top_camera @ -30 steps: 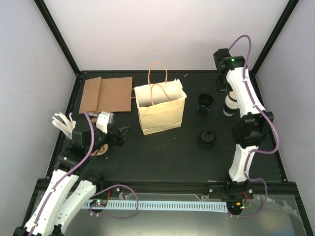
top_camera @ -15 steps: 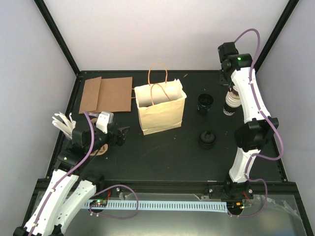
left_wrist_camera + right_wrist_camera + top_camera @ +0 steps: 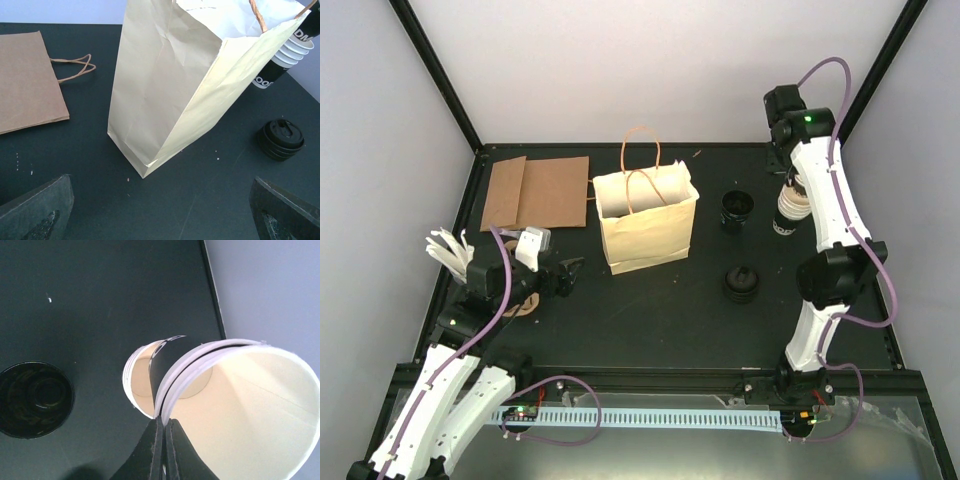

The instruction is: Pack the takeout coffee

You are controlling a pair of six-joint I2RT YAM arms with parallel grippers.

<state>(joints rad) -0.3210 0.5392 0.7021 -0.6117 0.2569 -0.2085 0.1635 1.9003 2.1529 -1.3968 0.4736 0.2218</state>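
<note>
My right gripper [image 3: 164, 427] is shut on the rolled white rim of a takeout coffee cup [image 3: 250, 405], cream inside and black outside. It holds the cup tilted just above the stack of cups [image 3: 142, 375] at the table's far right. Two white rims lie close together at the pinch. In the top view the right gripper [image 3: 792, 183] hangs over that stack [image 3: 787, 215]. The cream paper bag [image 3: 645, 225] stands open mid-table. My left gripper [image 3: 570, 272] rests open low on the left, pointing at the bag [image 3: 170, 80], fingers [image 3: 37, 210] wide apart and empty.
Black lids [image 3: 741, 284] lie stacked right of the bag, also in the left wrist view [image 3: 281, 139]. A second black stack [image 3: 736, 208] sits near the cups. A flat brown bag [image 3: 535, 192] lies at the back left. White folded pieces [image 3: 448, 250] fan out beside the left arm.
The right arm has shifted only slightly toward the far right corner, keeping the gripped cup just above the stack. The left arm and the bag have not moved.
</note>
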